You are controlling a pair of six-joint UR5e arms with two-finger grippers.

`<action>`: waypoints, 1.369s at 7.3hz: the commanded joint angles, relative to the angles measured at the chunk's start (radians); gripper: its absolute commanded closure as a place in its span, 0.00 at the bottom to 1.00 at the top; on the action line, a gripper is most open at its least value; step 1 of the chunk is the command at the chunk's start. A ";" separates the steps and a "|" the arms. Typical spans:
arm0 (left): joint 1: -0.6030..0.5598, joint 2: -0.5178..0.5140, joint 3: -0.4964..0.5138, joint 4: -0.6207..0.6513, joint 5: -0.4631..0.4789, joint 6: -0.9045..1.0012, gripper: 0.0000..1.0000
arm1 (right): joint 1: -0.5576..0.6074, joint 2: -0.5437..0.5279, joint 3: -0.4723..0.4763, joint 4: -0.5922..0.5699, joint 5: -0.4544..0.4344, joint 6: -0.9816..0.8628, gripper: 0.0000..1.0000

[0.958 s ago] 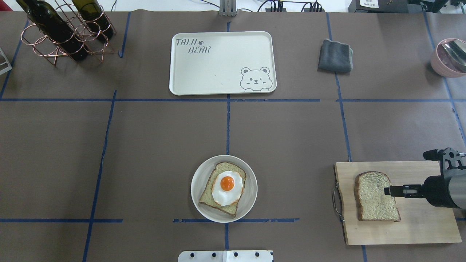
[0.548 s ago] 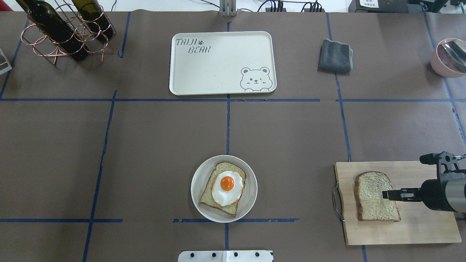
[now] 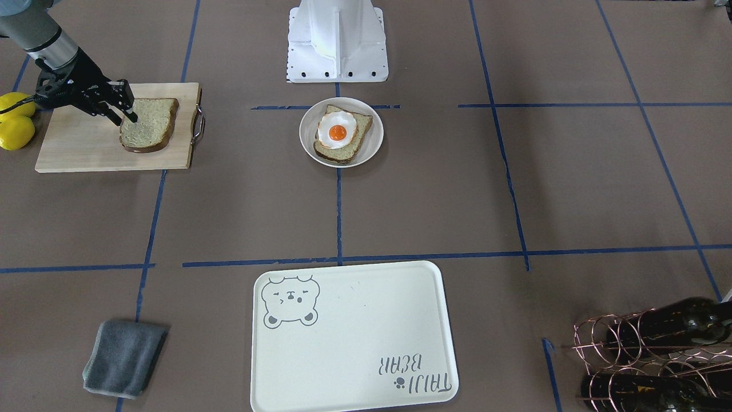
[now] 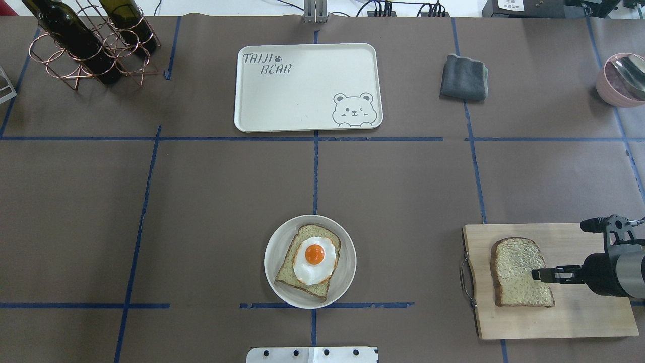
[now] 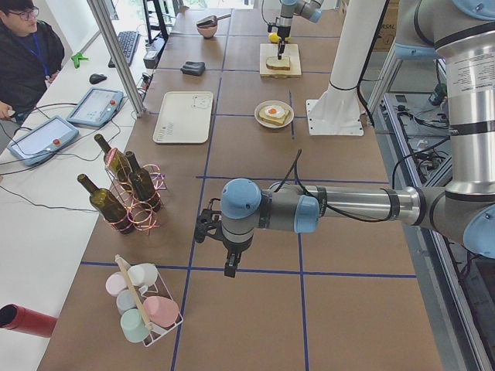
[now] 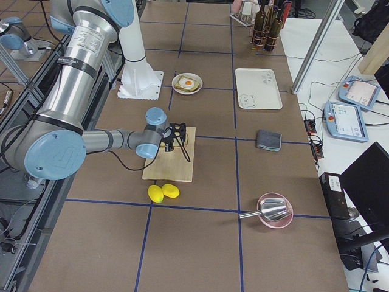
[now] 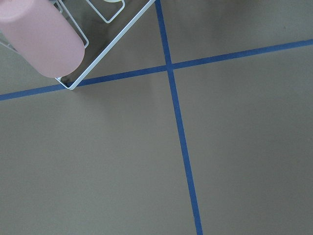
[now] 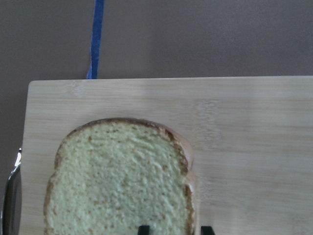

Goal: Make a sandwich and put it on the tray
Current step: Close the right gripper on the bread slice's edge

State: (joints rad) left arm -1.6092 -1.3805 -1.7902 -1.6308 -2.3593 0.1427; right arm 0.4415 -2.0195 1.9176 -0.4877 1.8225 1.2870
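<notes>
One slice of bread (image 4: 514,267) lies flat on the wooden cutting board (image 4: 579,312) at the near right. My right gripper (image 4: 535,275) hangs over the slice's right side, tilted down. In the right wrist view its two fingertips (image 8: 143,229) stand apart, one over the slice and one beside its crust edge, so it is open. The other slice carries the fried egg (image 4: 315,254) and lies on the round white dish (image 4: 347,272) at the near centre. The cream tray (image 4: 302,91) sits empty at the far centre. My left gripper (image 5: 230,267) hovers over bare table far left; I cannot tell its state.
A grey cloth (image 4: 463,76) lies right of the tray. A copper wine rack with bottles (image 4: 90,45) stands far left. A pink bowl with a spoon (image 4: 620,80) is far right. Two lemons (image 3: 14,123) lie beside the board. A wire rack of cups (image 5: 143,305) stands near my left gripper.
My right gripper has shifted a little toward the table's near edge over the slice's right side. The bread, egg and tray have not moved.
</notes>
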 commanded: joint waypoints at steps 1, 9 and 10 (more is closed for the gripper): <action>0.000 0.000 0.000 0.000 0.000 0.000 0.00 | -0.001 -0.001 0.000 0.000 0.000 0.000 1.00; 0.000 0.000 0.000 0.000 0.000 0.000 0.00 | 0.009 0.008 0.095 0.004 0.020 -0.003 1.00; 0.000 0.000 -0.002 0.000 0.000 0.000 0.00 | 0.011 0.019 0.122 0.003 0.030 0.001 1.00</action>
State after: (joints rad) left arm -1.6092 -1.3806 -1.7905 -1.6306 -2.3592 0.1427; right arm 0.4505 -2.0112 2.0079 -0.4842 1.8403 1.2848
